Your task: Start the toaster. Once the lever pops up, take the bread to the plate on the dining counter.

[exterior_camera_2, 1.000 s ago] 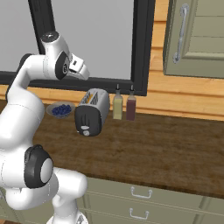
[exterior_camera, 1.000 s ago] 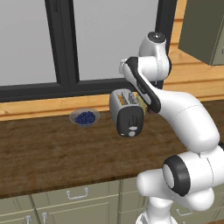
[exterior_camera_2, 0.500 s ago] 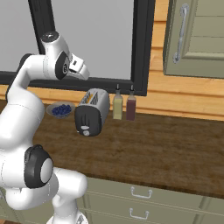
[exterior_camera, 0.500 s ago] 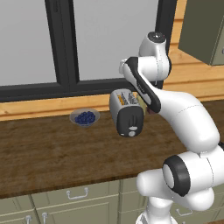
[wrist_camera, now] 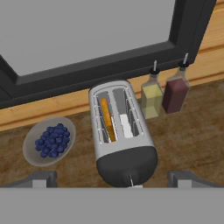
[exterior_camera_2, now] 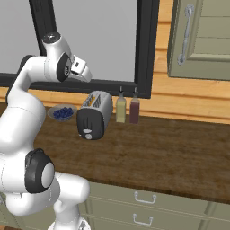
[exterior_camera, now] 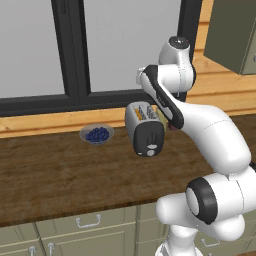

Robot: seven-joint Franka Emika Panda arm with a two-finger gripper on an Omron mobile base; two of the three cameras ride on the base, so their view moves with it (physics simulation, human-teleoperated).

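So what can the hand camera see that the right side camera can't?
The hand view looks down into the toaster's slots, so it shows the bread standing in one slot, plus the open gripper with its fingertips at the bottom.

The right base view shows the robot's arm, a wall cabinet and the drawers under the counter.

Both show the toaster, the bowl of blueberries, the two bottles, the wooden worktop and the window frame.
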